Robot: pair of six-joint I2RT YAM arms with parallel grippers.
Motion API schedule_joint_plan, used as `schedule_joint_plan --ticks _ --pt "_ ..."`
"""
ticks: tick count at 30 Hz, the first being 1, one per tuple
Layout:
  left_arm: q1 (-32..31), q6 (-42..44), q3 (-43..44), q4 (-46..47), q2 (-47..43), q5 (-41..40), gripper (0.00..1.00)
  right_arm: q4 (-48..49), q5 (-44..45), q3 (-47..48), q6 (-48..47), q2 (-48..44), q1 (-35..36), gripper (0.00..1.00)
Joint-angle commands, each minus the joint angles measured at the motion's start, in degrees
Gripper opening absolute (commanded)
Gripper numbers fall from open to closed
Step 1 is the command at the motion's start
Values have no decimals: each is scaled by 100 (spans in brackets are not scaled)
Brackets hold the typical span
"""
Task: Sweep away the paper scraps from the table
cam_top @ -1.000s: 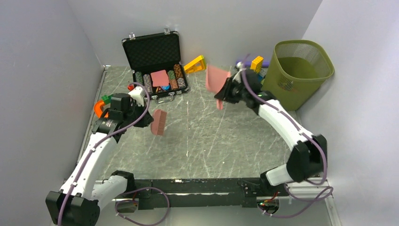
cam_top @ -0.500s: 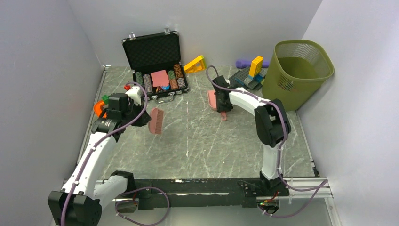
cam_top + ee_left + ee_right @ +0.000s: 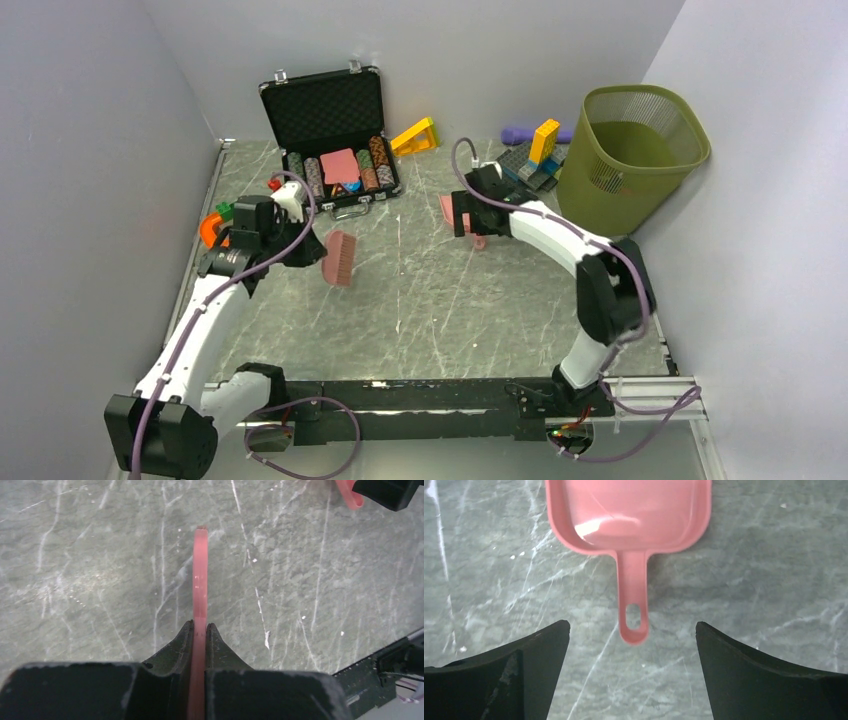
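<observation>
My left gripper point(image 3: 308, 250) point(image 3: 199, 625) is shut on the handle of a pink brush point(image 3: 338, 258) point(image 3: 200, 575), which it holds over the left part of the table point(image 3: 450, 300). A pink dustpan point(image 3: 447, 210) point(image 3: 629, 515) lies flat on the table at the back centre. Its handle point(image 3: 633, 615) points toward my right gripper point(image 3: 464, 216) point(image 3: 632, 625). That gripper stands open just behind the handle, its fingers point(image 3: 539, 650) wide apart on either side and not touching it. A few small paper scraps are in view.
An open black case of poker chips point(image 3: 335, 150) stands at the back left. A green mesh bin point(image 3: 640, 150) is at the back right, with toy blocks point(image 3: 535, 160) beside it and a yellow block point(image 3: 415, 137) near the case. An orange piece point(image 3: 212, 228) lies by the left wall.
The right arm brought the dustpan down from the air near the bin onto the table and let go of it, its jaws now wide. The left arm and brush barely moved.
</observation>
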Motion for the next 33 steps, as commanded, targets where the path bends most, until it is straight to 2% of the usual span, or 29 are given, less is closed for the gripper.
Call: schedule_joint_plan --ticks 1,5,9,14,15,16,17,18,21,26,30,33 --pt "23 -464 11 645 186 979 0 955 246 -896 -96 -1013 -12 100" --pt "13 -1349 -95 1477 645 1789 0 1349 548 -1646 -63 -1802 -8 100" --pt "-204 -2478 -22 2829 1400 2180 0 1398 590 -1878 20 -2337 -7 100" --pt "-609 -2489 807 2572 2402 1520 2 1368 576 -1970 26 -2727 -9 100" --pt "-657 -2439 863 2611 2493 1580 16 1339 597 -1978 48 -2760 -5 100" --pt "-716 -2409 896 2598 2532 1574 69 1315 608 -1987 70 -2784 -10 100" --pt "-762 -2367 925 2489 2493 1385 96 1297 602 -1994 82 -2807 -5 100" --pt "-815 -2302 902 2410 2398 1163 99 1282 600 -2009 91 -2825 -6 100" --pt "-838 -2051 795 2135 1929 628 99 1267 620 -2085 140 -2924 -8 100" --pt "-844 -1285 887 1115 1179 -508 99 1247 470 -2148 149 -3305 -9 100" --pt "-845 -1066 720 764 564 -992 99 1267 182 -2197 201 -3809 -5 100" --pt "-846 -1080 306 889 -47 -1106 99 1344 112 -2361 260 -4283 -5 100"
